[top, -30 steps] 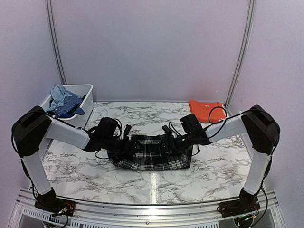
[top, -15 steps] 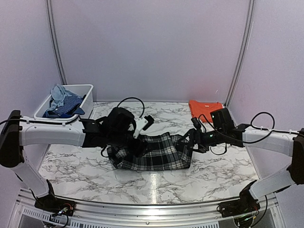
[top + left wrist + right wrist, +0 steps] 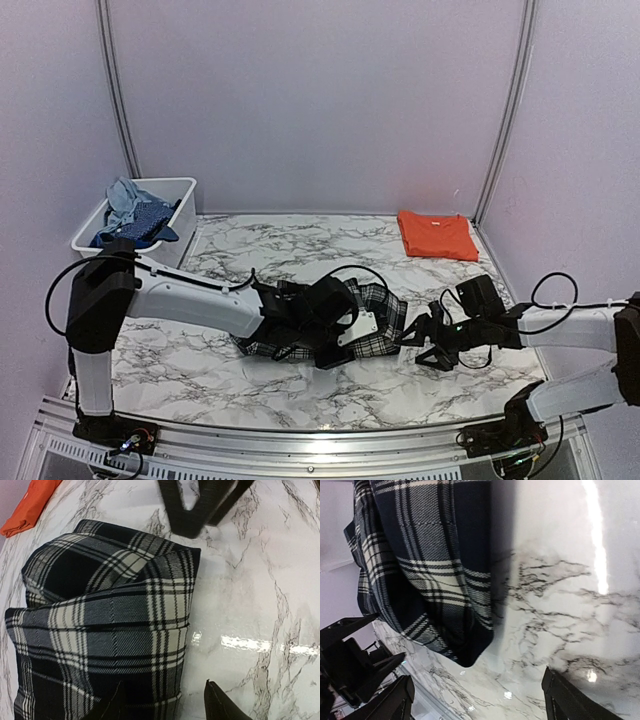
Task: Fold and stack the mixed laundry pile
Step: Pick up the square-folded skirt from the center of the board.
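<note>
My left gripper (image 3: 165, 700): released, fingers apart. It sits low over the near edge of the plaid cloth (image 3: 385, 305), with one finger above the fabric and the other above bare table (image 3: 300, 240). The cloth's edge lies loose between them.
My right gripper (image 3: 477, 677): released, spread wide and holding nothing. It is just off the plaid cloth's right end, not touching it.
Plaid cloth: a folded bundle lying mid-table. Its long axis runs left to right, along the near edge. My left arm lies across it from the left.
Orange shirt (image 3: 437, 234): folded flat, beyond the plaid cloth's right end and well apart from it, by the back wall. It is a little wider left to right.
Bin (image 3: 150, 181): white, beyond the plaid cloth's left end, against the far left side.
In the bin: blue clothes (image 3: 130, 215) heaped unfolded, pale on top and darker below, rising above the rim.
</note>
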`<move>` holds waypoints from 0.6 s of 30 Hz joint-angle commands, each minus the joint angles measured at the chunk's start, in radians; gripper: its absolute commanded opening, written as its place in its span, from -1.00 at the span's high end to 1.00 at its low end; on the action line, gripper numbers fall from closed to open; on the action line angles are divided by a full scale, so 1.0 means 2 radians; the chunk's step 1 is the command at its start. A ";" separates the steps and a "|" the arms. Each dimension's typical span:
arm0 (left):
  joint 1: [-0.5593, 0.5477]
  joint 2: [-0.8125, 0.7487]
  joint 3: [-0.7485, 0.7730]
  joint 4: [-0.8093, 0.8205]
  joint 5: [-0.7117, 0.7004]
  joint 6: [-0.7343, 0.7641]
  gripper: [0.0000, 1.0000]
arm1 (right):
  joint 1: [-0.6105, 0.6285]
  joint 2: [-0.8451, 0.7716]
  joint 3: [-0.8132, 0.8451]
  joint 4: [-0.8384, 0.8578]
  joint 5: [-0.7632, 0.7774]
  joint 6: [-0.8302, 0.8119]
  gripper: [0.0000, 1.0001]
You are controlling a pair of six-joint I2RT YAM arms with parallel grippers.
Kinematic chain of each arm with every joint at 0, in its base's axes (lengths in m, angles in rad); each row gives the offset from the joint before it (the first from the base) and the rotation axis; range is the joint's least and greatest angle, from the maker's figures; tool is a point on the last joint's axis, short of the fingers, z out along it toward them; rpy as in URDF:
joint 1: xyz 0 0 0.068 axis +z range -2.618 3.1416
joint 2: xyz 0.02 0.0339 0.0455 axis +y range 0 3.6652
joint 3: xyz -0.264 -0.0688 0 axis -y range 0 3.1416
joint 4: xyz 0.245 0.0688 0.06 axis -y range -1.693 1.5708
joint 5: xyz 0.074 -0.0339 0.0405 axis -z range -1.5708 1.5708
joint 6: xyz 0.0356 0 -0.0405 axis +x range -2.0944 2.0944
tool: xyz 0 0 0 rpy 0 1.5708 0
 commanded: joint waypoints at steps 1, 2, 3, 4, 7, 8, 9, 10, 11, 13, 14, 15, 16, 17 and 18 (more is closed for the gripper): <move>-0.014 0.043 0.022 -0.001 -0.001 0.057 -0.09 | -0.005 0.040 0.009 0.071 -0.011 0.023 -0.78; -0.016 0.051 0.023 -0.001 0.001 0.060 -0.05 | -0.005 0.052 0.014 0.076 -0.020 0.022 -0.78; -0.017 0.058 0.023 0.001 0.005 0.060 -0.01 | -0.004 0.065 0.020 0.090 -0.026 0.020 -0.79; -0.017 0.063 0.021 0.003 0.009 0.059 0.04 | -0.003 0.076 0.025 0.096 -0.032 0.017 -0.80; -0.015 0.069 0.012 0.018 0.014 0.047 0.32 | -0.001 0.117 0.045 0.095 -0.044 -0.002 -0.84; -0.014 0.066 0.009 0.022 0.019 0.039 0.43 | -0.001 0.132 0.051 0.094 -0.050 -0.009 -0.85; -0.011 0.060 0.007 0.028 0.027 0.029 0.53 | -0.001 0.151 0.055 0.093 -0.058 -0.015 -0.85; -0.007 0.054 0.003 0.035 0.033 0.018 0.61 | -0.001 0.162 0.058 0.092 -0.065 -0.020 -0.86; -0.003 0.046 -0.003 0.048 0.054 0.006 0.68 | 0.000 0.172 0.061 0.091 -0.071 -0.024 -0.86; 0.006 0.025 -0.016 0.064 0.078 -0.016 0.81 | 0.000 0.183 0.066 0.083 -0.078 -0.034 -0.90; 0.010 0.016 -0.023 0.082 0.089 -0.025 0.87 | 0.002 0.186 0.068 0.083 -0.083 -0.038 -0.96; 0.014 0.009 -0.030 0.089 0.098 -0.029 0.91 | 0.002 0.189 0.069 0.083 -0.089 -0.040 -0.97; 0.015 0.003 -0.034 0.092 0.101 -0.029 0.96 | 0.004 0.193 0.069 0.083 -0.095 -0.040 -0.97; 0.016 -0.002 -0.037 0.094 0.101 -0.029 1.00 | 0.005 0.197 0.072 0.070 -0.103 -0.043 -0.97; 0.017 -0.005 -0.039 0.094 0.102 -0.029 1.00 | 0.006 0.200 0.074 0.058 -0.109 -0.048 -0.97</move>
